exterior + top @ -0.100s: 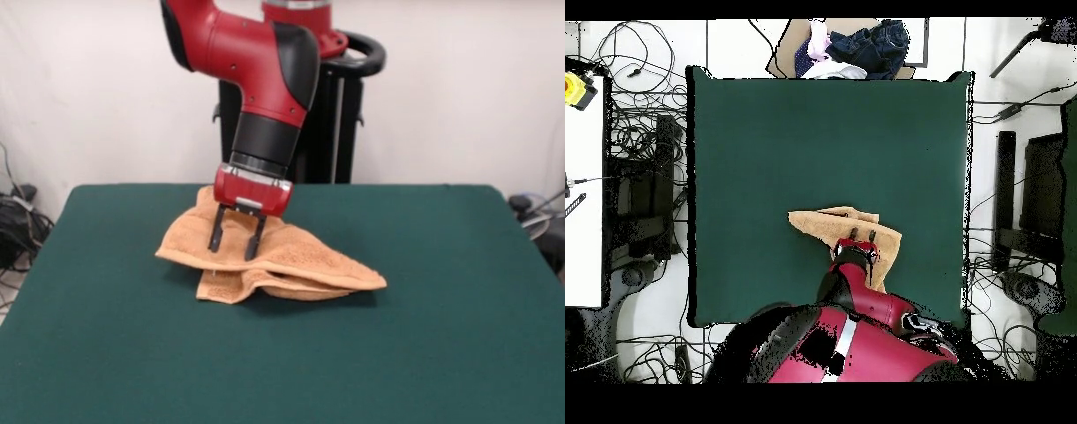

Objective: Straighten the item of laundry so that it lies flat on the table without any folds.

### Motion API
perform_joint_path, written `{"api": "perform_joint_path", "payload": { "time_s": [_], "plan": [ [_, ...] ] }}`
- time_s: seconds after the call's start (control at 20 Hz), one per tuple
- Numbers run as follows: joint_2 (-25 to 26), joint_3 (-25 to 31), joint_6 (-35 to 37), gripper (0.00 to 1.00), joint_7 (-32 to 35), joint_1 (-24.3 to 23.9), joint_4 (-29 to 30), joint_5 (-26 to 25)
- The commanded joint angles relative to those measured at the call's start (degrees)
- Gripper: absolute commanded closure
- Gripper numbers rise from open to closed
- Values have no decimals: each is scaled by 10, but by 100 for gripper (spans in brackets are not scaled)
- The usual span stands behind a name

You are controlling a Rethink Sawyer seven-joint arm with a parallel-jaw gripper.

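- Jaws (236,243) hang spread apart, the two dark fingers pointing down with a clear gap between them and nothing pinched in it; their tips sit right at the upper layer of the towel (265,256), left of centre in the front view.
- Whether the tips press into the cloth or stop just above it I cannot tell from either view.
- From above, the jaws show just inside the towel's upper edge, right of its middle, with the red arm (265,62) reaching in from the bottom of that frame and hiding some of the cloth.
- That towel lies crumpled in the middle of the front view: a broad top layer slopes down to a point at the right, and a second layer pokes out underneath along the near edge, so it is doubled over at least once.
- In the overhead view it sits in the lower middle of the green tabletop (441,353), well inside the edges, with bare felt all round it.
- My guess is the arm stands over the upper flap because that flap needs lifting off the layer below.
- Far from finished, I'd say: the folds are plain, and dragging the wrong layer could bunch the cloth instead of opening it.
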Motion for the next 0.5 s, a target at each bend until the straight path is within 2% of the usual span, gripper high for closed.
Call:
{"api": "perform_joint_path", "payload": {
  "time_s": [0.05,0.5],
  "plan": [
    [24,23,-32,100,101,6,-67,18],
    [17,24,-14,100,119,20,-45,53]
  ]
}}
